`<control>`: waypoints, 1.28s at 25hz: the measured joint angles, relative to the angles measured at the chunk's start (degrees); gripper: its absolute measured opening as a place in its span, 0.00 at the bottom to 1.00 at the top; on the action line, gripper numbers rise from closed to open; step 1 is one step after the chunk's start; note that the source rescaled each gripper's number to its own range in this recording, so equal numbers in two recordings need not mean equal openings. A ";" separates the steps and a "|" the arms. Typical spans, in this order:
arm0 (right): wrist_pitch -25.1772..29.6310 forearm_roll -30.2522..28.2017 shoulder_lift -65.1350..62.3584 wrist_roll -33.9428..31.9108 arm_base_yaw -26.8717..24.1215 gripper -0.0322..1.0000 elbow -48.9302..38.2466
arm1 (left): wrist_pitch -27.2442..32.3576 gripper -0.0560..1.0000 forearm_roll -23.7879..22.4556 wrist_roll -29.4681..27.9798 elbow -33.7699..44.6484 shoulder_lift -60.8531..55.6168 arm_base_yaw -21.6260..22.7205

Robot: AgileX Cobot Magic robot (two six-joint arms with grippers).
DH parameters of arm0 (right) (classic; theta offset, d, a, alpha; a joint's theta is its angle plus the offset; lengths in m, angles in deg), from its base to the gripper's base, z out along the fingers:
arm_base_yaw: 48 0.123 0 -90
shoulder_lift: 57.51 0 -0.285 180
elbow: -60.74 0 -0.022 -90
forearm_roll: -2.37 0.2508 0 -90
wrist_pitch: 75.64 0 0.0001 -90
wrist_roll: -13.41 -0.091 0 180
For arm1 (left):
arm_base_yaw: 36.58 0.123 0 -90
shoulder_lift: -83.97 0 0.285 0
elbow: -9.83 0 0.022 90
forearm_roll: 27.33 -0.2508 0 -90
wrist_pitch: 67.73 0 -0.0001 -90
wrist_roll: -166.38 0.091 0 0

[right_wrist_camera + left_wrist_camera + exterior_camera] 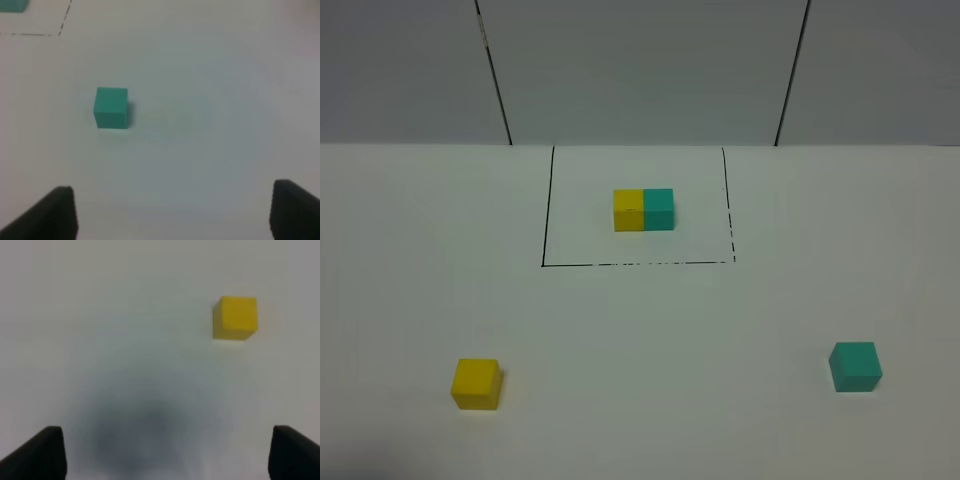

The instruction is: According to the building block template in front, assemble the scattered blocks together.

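I find nothing to read on any surface my cameras show: no lettering, label, brand, number or sign. The only mark is a thin black rectangle (547, 210) drawn on the table (640, 320) toward its far edge, partly dashed.

1 teal cube (111, 107) sits flat on the white table (225, 100), well clear of the right gripper (172, 215). The gripper's 2 dark fingertips (55, 215) stand wide apart with nothing between them. Farther off, a thin black line (30, 34), partly dashed, turns a corner around a sliver of another teal block (12, 5).
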 joint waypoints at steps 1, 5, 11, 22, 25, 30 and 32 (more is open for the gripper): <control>0.00 0.00 0.00 0.00 0.00 0.60 0.00 | -0.07 0.82 0.92 0.05 -0.92 3.77 0.00; 0.00 0.00 0.00 0.05 0.00 0.60 0.00 | -3.06 0.82 5.01 0.05 -4.56 15.77 0.00; 0.00 0.00 0.00 0.05 0.00 0.60 0.00 | -5.76 0.82 8.47 0.61 -8.72 29.96 0.00; 0.00 0.00 0.00 0.05 0.00 0.60 0.00 | -9.41 0.82 8.17 -0.39 -11.03 46.06 -7.47; 0.00 0.00 0.00 0.00 0.00 0.60 0.00 | -12.00 0.82 6.06 -3.43 -11.52 49.47 -10.77; 0.00 0.00 0.00 0.00 0.00 0.60 0.00 | -13.46 0.82 3.91 -6.52 -13.15 55.07 -12.35; 0.00 0.00 0.00 0.00 0.00 0.60 0.00 | -14.43 0.82 3.45 -7.71 -13.71 56.85 -12.54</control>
